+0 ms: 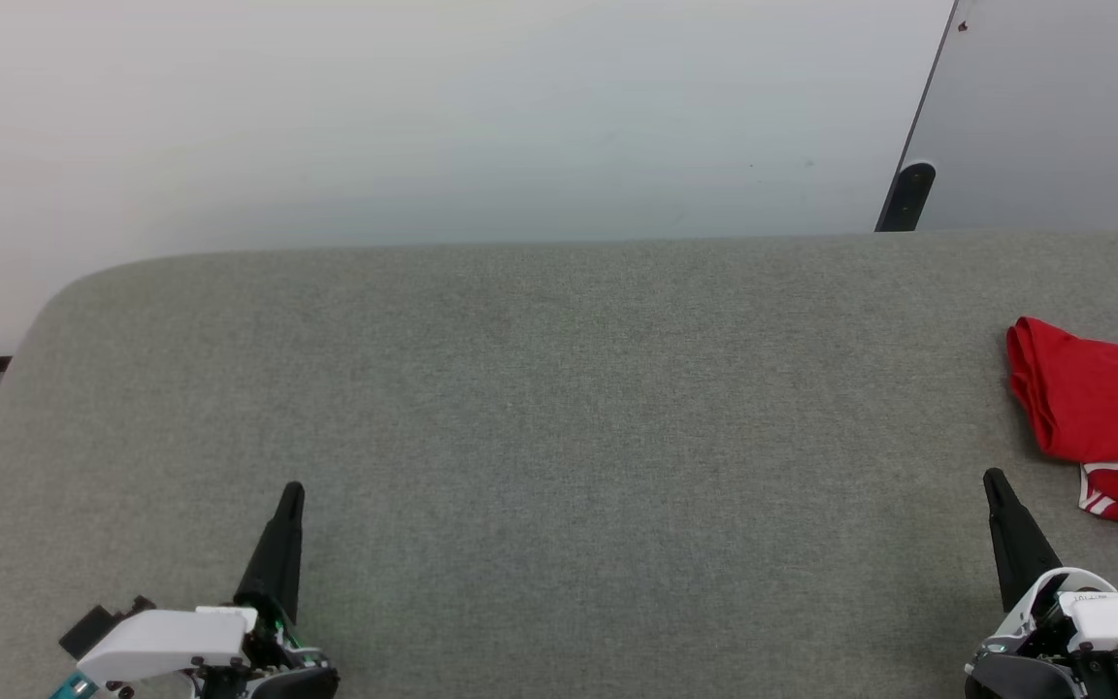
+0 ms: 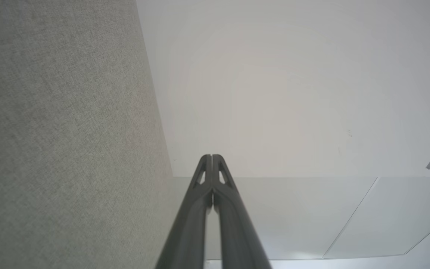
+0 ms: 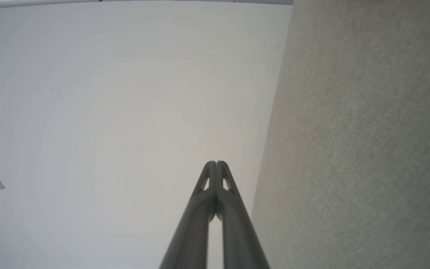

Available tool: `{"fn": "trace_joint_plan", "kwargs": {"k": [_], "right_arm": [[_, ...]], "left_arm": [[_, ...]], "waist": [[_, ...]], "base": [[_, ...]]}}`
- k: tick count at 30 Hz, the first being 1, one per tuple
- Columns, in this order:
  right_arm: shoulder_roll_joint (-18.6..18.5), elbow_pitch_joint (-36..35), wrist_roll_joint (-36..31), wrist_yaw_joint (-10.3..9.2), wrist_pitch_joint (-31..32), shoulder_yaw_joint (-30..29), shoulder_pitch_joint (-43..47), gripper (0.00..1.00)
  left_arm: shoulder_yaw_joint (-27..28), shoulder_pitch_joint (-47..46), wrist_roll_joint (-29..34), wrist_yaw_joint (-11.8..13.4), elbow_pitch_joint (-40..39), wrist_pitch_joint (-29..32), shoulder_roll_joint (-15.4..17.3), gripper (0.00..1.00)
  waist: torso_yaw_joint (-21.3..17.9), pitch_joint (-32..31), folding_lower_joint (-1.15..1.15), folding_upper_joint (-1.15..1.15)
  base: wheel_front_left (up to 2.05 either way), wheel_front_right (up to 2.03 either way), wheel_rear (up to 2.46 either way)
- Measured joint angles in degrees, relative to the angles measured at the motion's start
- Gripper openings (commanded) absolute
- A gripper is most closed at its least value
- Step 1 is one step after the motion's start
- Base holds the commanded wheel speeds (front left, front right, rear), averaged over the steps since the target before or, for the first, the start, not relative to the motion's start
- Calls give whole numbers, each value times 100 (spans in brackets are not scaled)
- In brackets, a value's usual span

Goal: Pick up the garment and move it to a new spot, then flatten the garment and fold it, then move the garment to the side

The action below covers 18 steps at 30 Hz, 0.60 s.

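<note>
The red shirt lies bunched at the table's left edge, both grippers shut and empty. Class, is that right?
No: the head view shows the red shirt at the right edge of the table. The left gripper and right gripper are shut and empty.

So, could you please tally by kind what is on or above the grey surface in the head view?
Garment: 1, the red garment, lying at the right edge of the grey surface.
Grippers: 2, the left gripper and the right gripper, both shut, holding nothing.
Total: 3.
</note>
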Motion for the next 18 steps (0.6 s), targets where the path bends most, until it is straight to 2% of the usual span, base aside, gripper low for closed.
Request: {"fn": "trace_joint_plan", "kwargs": {"k": [18], "right_arm": [[0,0,0,-1,0,0,0,0]], "left_arm": [[1,0,0,0,0,0,0,0]], "waist": [[0,0,0,0]], "base": [[0,0,0]]}}
